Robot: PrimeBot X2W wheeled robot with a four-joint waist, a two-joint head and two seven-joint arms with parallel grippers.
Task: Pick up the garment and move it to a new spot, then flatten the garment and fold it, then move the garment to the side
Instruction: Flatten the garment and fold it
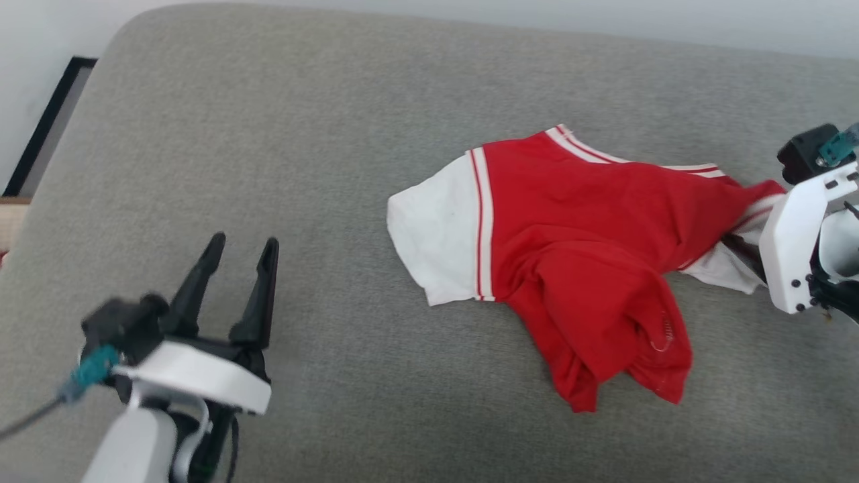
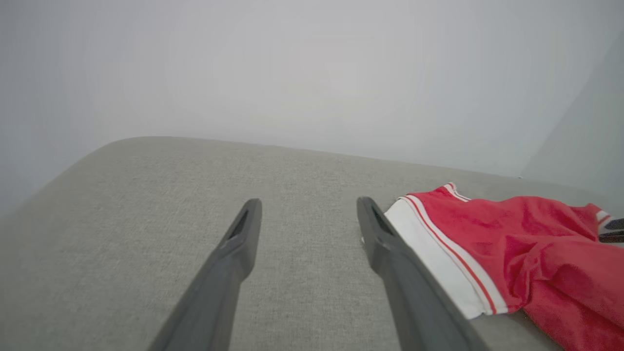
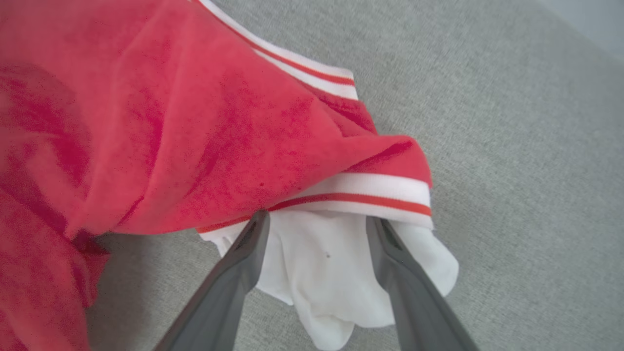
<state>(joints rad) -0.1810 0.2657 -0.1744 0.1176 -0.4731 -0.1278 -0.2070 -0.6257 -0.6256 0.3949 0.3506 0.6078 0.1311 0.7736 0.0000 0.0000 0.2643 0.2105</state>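
The garment (image 1: 570, 235), a red shirt with white sleeves and red-white striped trim, lies crumpled on a grey cushion (image 1: 268, 134), right of centre. My right gripper (image 3: 316, 219) is at the garment's right end. It is open, and its fingers straddle the white sleeve (image 3: 321, 258) just below the striped trim; its fingers (image 1: 741, 251) are mostly hidden behind the white wrist mount. My left gripper (image 1: 244, 241) hovers open and holds nothing at the lower left, well clear of the garment. In the left wrist view the garment (image 2: 512, 234) lies to the right of the left gripper (image 2: 309, 202).
The grey cushion's rounded far edge (image 1: 201, 13) meets a pale wall (image 2: 312, 73). A dark-framed panel (image 1: 47, 127) stands past the cushion's left side. Bare cushion lies to the left of and in front of the garment.
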